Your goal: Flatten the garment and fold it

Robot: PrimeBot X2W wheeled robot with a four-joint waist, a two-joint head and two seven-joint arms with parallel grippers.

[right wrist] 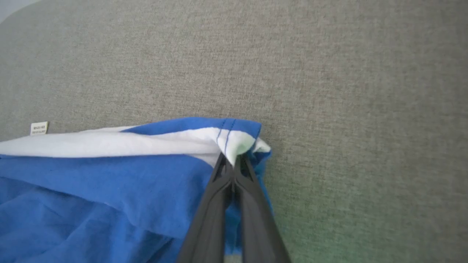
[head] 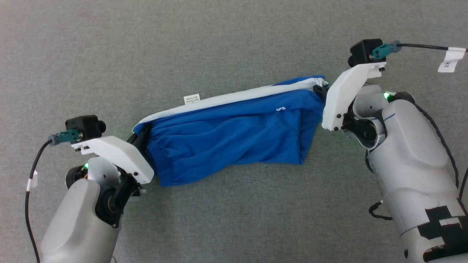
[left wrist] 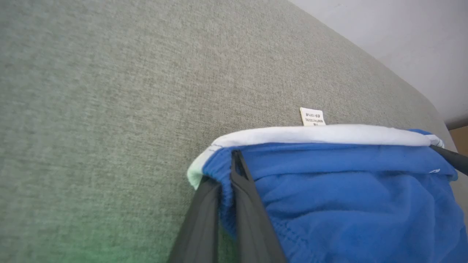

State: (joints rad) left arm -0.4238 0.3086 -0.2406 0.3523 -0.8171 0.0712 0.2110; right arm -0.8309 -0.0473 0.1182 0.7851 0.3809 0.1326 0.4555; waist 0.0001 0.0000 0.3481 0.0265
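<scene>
Blue shorts: light, limp, probably slippery; left and right jaws grip opposite ends of the white-striped edge, sound holds.

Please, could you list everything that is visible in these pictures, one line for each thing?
shorts: one, bright blue with white stripe, mid-surface, held at both ends
tag: one, white, at the stripe's far edge
logo: one, white, on the blue cloth
surface: one, grey fabric, under everything
wall: one, pale, beyond the surface's edge
left gripper: one, dark fingers, shut on the waistband end
right gripper: one, dark fingers, shut on the leg-hem corner
</scene>
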